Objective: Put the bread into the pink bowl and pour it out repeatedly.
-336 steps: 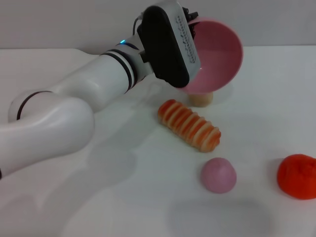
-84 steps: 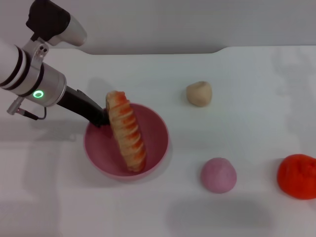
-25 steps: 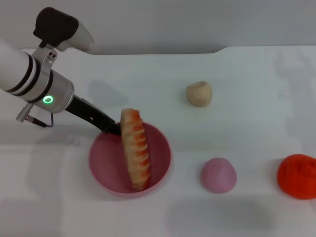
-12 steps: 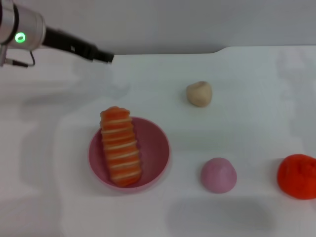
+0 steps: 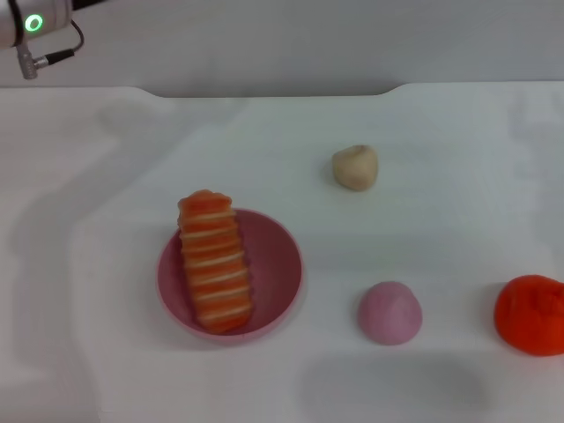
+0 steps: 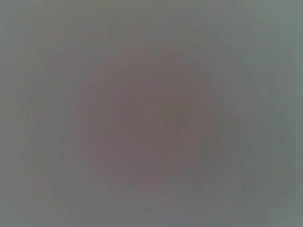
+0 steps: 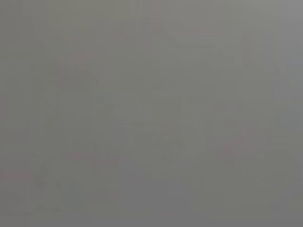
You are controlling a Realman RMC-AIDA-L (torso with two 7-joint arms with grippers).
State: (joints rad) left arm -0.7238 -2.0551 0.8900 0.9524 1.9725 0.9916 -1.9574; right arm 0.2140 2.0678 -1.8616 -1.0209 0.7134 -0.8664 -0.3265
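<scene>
Since half a second ago the left arm (image 5: 35, 22) has retreated far-left, jaws unseen, leaving the striped orange-and-cream ridged bread (image 5: 214, 262) in the glossy round pink plastic bowl (image 5: 275, 264); pouring presumably comes next.

The bread (image 5: 213, 261) lies in the pink bowl (image 5: 273, 264); the left arm (image 5: 35, 22) sits far behind-left.
</scene>
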